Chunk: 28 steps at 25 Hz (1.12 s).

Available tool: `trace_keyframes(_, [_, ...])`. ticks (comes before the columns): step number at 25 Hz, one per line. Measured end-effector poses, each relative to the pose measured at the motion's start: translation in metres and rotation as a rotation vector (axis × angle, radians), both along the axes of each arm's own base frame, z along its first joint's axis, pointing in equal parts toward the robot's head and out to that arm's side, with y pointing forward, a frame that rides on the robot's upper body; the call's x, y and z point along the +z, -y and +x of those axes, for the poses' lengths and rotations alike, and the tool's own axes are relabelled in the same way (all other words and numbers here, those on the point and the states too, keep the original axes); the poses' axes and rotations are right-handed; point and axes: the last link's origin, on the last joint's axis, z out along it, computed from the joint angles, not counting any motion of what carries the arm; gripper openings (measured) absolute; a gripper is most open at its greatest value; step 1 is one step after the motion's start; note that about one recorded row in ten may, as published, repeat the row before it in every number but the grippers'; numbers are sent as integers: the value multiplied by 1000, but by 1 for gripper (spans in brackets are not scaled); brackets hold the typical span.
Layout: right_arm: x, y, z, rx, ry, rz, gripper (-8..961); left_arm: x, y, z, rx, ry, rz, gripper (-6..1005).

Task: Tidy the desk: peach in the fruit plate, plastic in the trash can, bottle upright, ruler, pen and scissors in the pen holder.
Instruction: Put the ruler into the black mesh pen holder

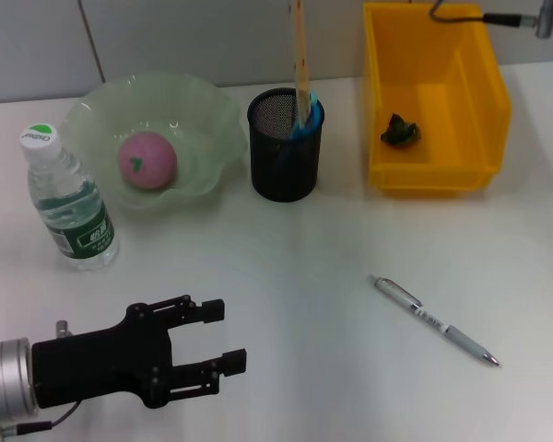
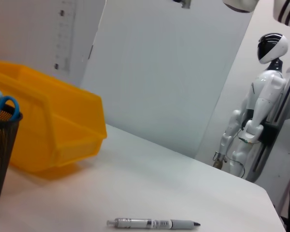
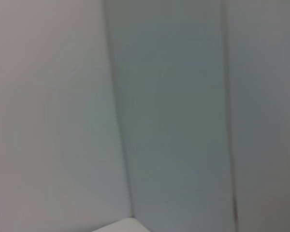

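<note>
On the white desk (image 1: 286,267), the pink peach (image 1: 147,159) sits in the pale green fruit plate (image 1: 212,120). The bottle (image 1: 70,201) stands upright nearby. Blue-handled scissors (image 1: 309,118) stand in the black mesh pen holder (image 1: 283,157). Dark green plastic (image 1: 399,130) lies in the yellow trash can (image 1: 433,101). The silver pen (image 1: 433,319) lies flat, apart.

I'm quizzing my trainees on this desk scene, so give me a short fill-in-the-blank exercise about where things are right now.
1. The peach lies in the ____.
2. The only task item left lying flat on the desk is the ____.
3. The bottle stands ____ beside the fruit plate.
4. The scissors sit in the pen holder, and the left claw is ____ and holds nothing.

Missing words: fruit plate; pen; upright; open
</note>
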Motion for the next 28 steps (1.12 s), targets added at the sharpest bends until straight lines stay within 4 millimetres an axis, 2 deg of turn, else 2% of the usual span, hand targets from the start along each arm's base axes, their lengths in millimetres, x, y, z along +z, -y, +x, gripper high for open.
trace_keyframes(4, [-2, -14, -1, -52, 6, 6, 376, 0, -2, 2, -13, -3, 5, 753])
trace_keyframes(13, [-24, -37, -4, -107, 74, 54, 377, 4, -6, 3, -23, -15, 1, 753])
trace_keyframes(23, [-50, -46, -13, -95, 100, 82, 377, 5, -5, 1, -21, -22, -2, 753])
trace_keyframes(28, [-60, -50, -12, -104, 113, 101, 376, 6, -5, 0, -23, -25, 2, 753])
